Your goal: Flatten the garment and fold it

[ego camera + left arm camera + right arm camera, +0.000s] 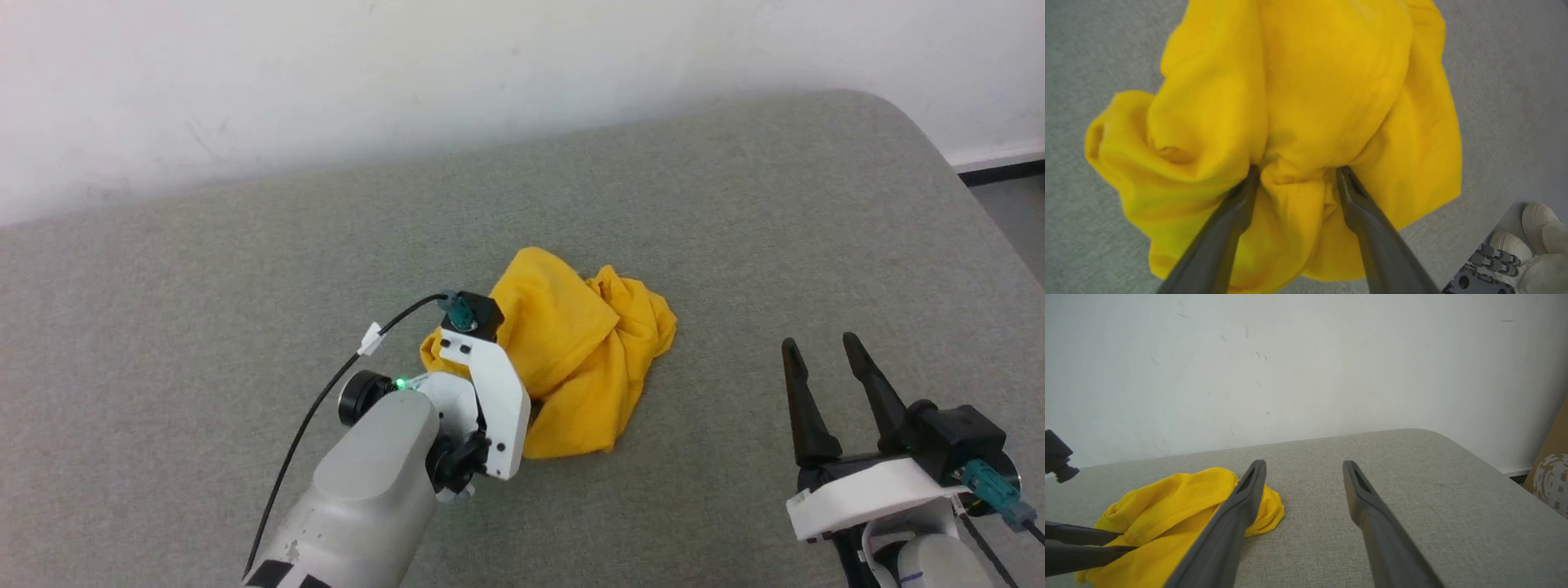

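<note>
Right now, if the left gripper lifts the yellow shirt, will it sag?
Probably floppy: the garment lies crumpled in soft folds and should droop. Likely light and thin; cloth bunches inside the open left gripper, so pushing may ruck it.

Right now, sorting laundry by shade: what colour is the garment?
The garment is mustard yellow; best seen in the left wrist view.

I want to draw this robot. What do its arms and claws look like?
The left claw and right claw each have two long, dark, pointed fingers. Each sits on a white wrist piece with a teal plug. The left forearm is pale grey and rounded, with a thin black cable and a tiny green light.
</note>
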